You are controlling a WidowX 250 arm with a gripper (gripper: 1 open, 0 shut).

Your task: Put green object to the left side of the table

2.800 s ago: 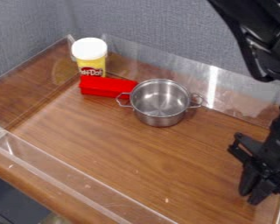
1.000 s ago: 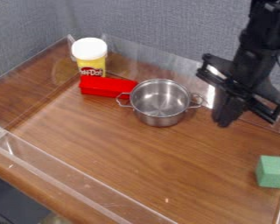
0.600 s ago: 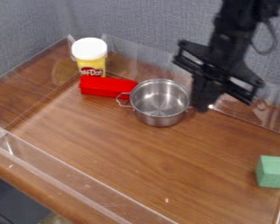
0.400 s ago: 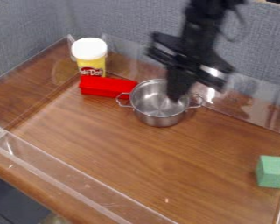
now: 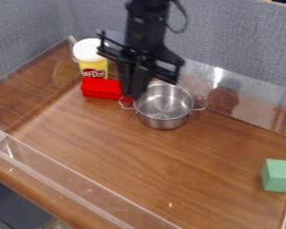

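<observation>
Gleaming brown wood-grain table [image 5: 121,161], clear acrylic walls [image 5: 241,85], grey backdrop [image 5: 38,22].

Steel pot [image 5: 164,104], red block [image 5: 100,89], yellow jar [image 5: 90,59] (white-lidded)

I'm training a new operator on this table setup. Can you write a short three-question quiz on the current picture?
1. True or false: the green block sits inside the steel pot.
2. The end effector hangs nearest to: A) the green block, B) the red block and pot, C) the front wall.
3. Fill in: the yellow container stands at the ____ of the table, behind the red block.

Key: 1 false, it lies on the table at the right edge; 2 B; 3 back.
</observation>
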